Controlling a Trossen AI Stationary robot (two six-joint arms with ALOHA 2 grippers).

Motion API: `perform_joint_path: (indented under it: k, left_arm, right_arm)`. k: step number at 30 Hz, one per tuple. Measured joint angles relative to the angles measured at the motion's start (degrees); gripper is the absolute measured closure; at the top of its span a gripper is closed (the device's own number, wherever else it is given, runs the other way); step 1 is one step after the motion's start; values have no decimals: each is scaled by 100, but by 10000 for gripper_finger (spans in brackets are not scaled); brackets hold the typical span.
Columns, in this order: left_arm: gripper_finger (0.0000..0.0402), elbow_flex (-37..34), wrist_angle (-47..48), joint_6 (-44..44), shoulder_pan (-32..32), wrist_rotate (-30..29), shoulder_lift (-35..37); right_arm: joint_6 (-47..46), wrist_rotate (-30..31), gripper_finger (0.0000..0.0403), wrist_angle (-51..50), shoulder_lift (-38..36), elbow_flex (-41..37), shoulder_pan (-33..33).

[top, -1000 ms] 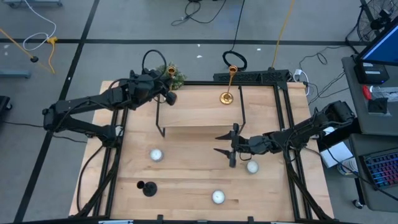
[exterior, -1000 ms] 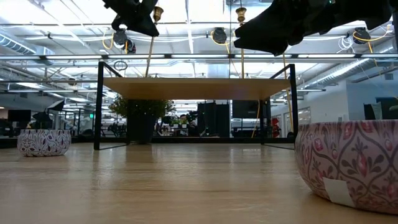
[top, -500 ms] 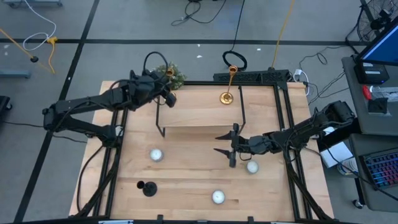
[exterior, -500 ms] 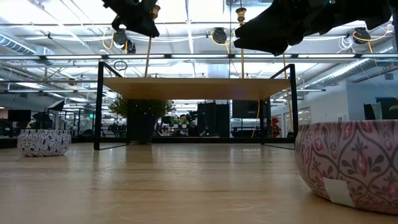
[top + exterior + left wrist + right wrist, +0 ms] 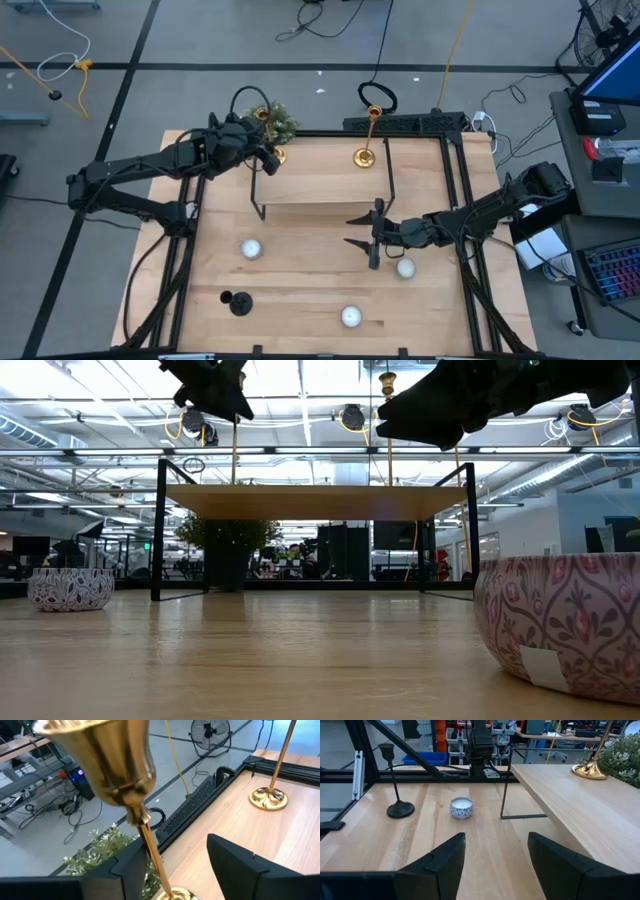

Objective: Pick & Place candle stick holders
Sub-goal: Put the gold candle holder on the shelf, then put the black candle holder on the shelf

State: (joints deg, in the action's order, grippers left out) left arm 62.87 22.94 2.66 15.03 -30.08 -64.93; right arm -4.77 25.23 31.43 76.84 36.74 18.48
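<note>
the left gripper [image 5: 165, 865] has its fingers [image 5: 127, 870] spread, with the brass candlestick [image 5: 120, 785] stem rising between them, long axis upright, base touching the raised shelf [image 5: 320, 180]; whether the stem is pinched i cannot tell. beyond the fingertips stands the second brass holder [image 5: 270, 795]. the right gripper [image 5: 362, 232] hangs open in front of the shelf, nearer the black candlestick [image 5: 395, 785], well ahead of its fingertips.

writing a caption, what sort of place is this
Probably a robotics lab in an open-plan workshop: a black-framed wooden table, loose floor cables, a standing fan, and ceiling light strips.
</note>
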Motion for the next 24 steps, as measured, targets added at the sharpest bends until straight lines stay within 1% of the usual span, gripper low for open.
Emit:
perform_joint_path:
  k: [2, 7, 12, 15, 20, 22, 24]
  left_arm:
    - [185, -4, 212, 2, -29, -7, 103]
    - [181, -4, 302, 7, -183, -3, 435]
    - [181, -4, 805, 112, -453, 62, 788]
    - [183, -4, 1186, 128, -646, 466, 931]
    - [196, -4, 1863, 264, -1186, 1717, 987]
    - [203, -2, 2033, 244, -1455, 2118, 987]
    - [211, -2, 2260, 159, -1781, 2373, 978]
  right_arm:
    - [-60, 0, 190, -1, 2, 0, -2]
    - [-56, 0, 190, 39, 2, -1, -1]
    - [-58, 4, 190, 43, 2, -1, -1]
    - [-56, 5, 190, 22, 2, -1, -1]
    - [-56, 7, 190, 5, 2, -1, 0]
    - [-56, 4, 190, 1, 2, -1, -2]
    - [-56, 4, 190, -1, 2, -1, -1]
